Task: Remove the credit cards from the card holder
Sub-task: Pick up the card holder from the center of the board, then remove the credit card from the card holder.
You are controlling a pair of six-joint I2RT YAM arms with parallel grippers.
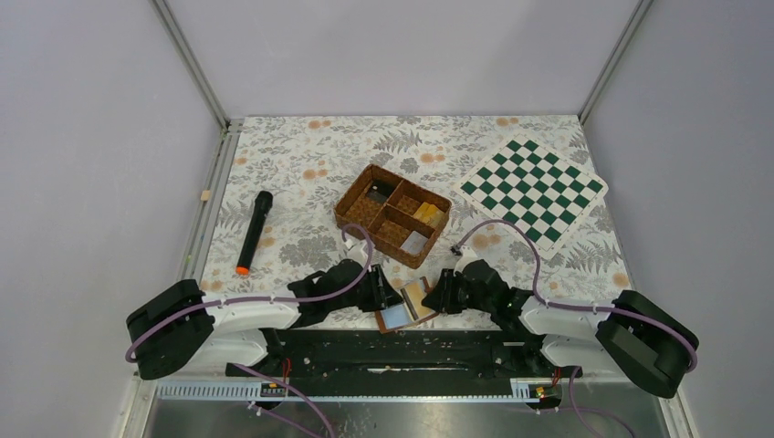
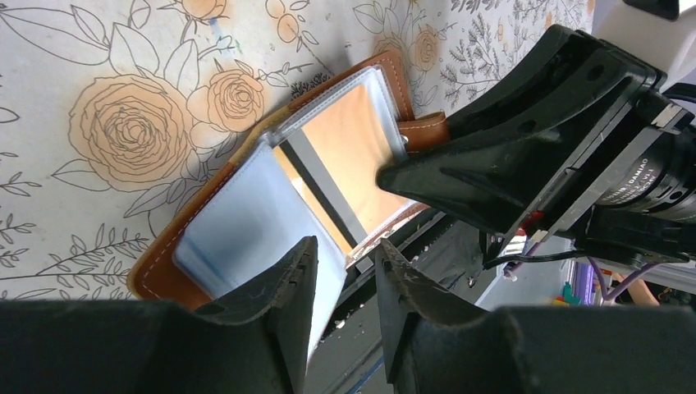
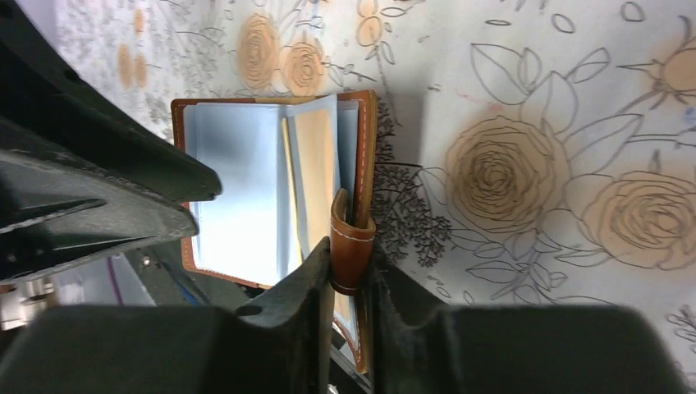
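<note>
Card holder (image 1: 402, 313) lies open at the table's (image 1: 301, 164) near edge; right gripper (image 3: 349, 256) pinches its closing tab (image 3: 352, 230), apparently to keep it spread, while left gripper (image 2: 345, 264) sits narrowly parted at the left half, grip unconfirmed, with a credit card (image 2: 354, 152) not yet out.

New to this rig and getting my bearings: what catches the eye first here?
The open brown card holder lies at the table's near edge, the right gripper pinching its closing tab, a yellow card showing inside. Farther back sit a woven basket and a green-and-white chessboard.
</note>
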